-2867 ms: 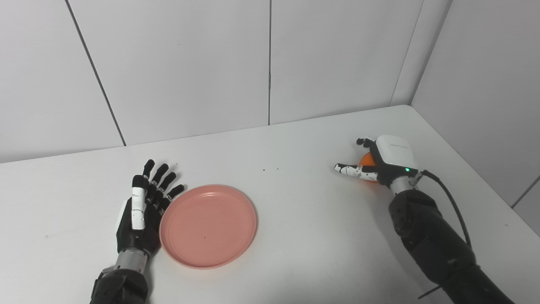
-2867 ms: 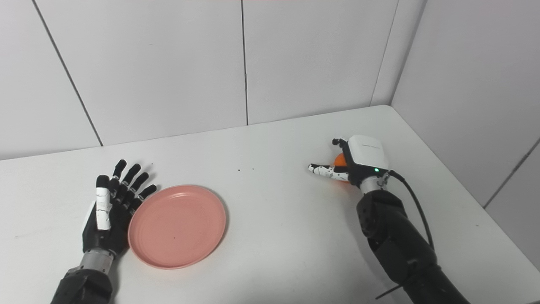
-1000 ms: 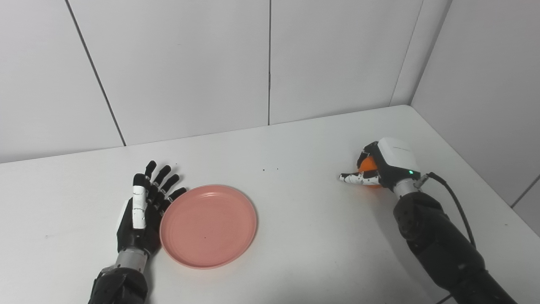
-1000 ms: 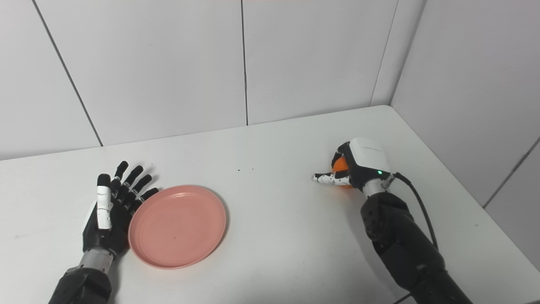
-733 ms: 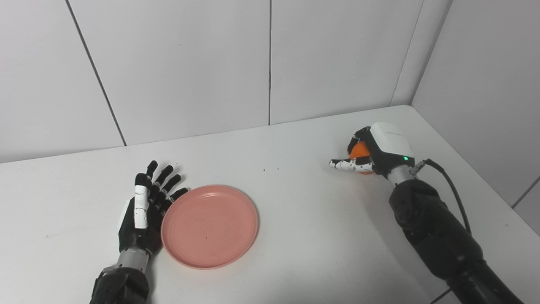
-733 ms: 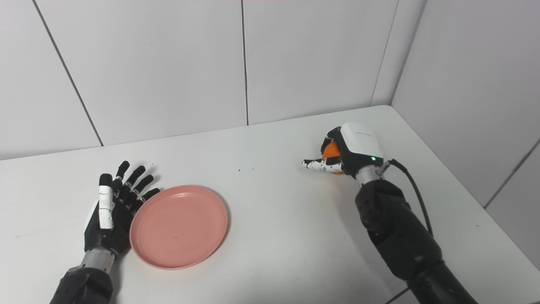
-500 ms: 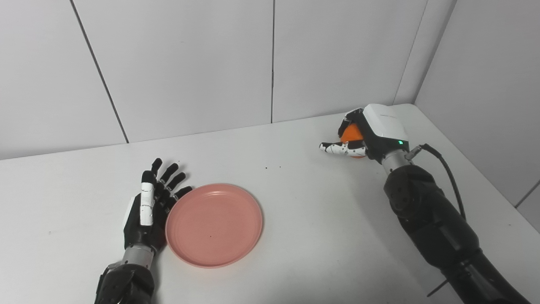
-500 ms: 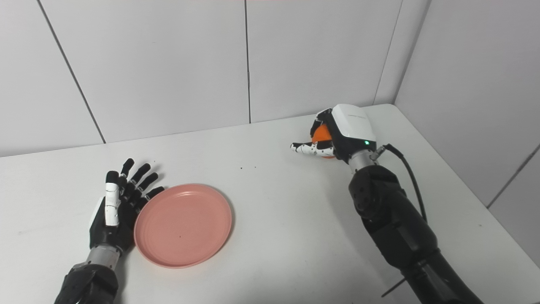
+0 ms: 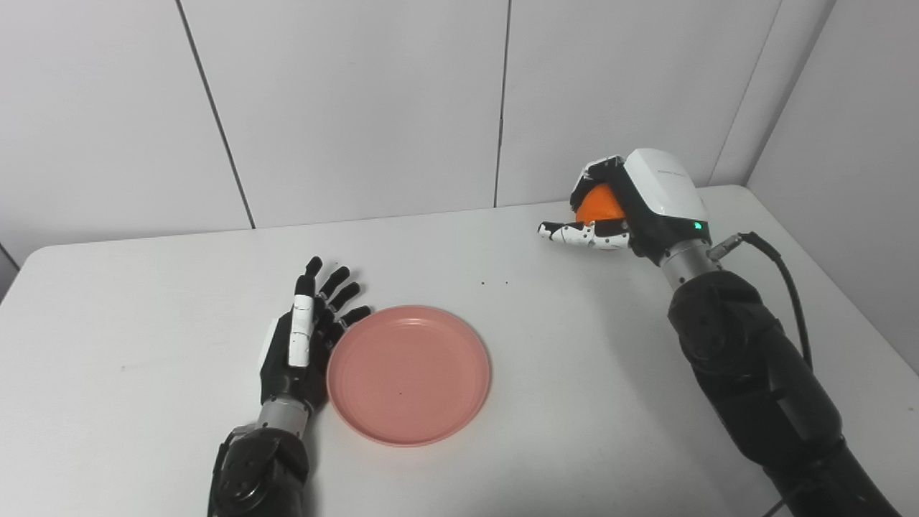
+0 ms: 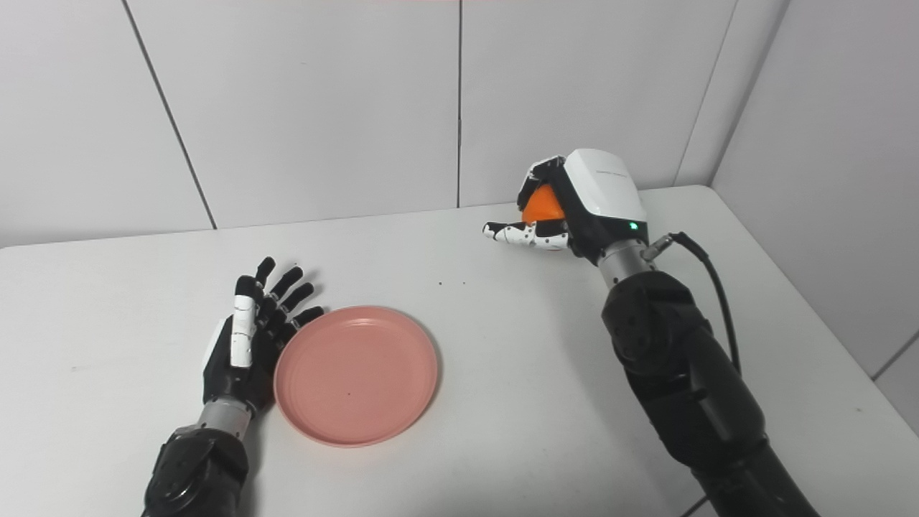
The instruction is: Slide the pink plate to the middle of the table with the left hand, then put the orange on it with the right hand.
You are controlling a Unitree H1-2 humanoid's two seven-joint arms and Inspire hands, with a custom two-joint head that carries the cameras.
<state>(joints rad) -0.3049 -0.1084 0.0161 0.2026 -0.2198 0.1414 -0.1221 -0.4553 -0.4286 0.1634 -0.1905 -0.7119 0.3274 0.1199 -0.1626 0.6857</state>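
Observation:
The pink plate (image 9: 408,374) lies flat on the white table (image 9: 574,402), a little left of its middle. My left hand (image 9: 301,345) rests open and on its edge against the plate's left rim, fingers spread and pointing away from me. The orange (image 9: 600,204) is held well above the table at the back right, with my right hand (image 9: 632,208) shut on it. That hand's fingers curl over the fruit and its thumb points left, so only part of the orange shows.
Pale wall panels (image 9: 359,108) close the table's far side and a side wall (image 9: 854,179) stands to the right. A black cable (image 9: 786,276) runs along my right forearm. A few small dark specks (image 9: 495,282) mark the tabletop.
My right hand closed on the orange and lifted it up off the table. The camera has shifted, moving the whole scene rightwards. The left hand stays against the plate's rim.

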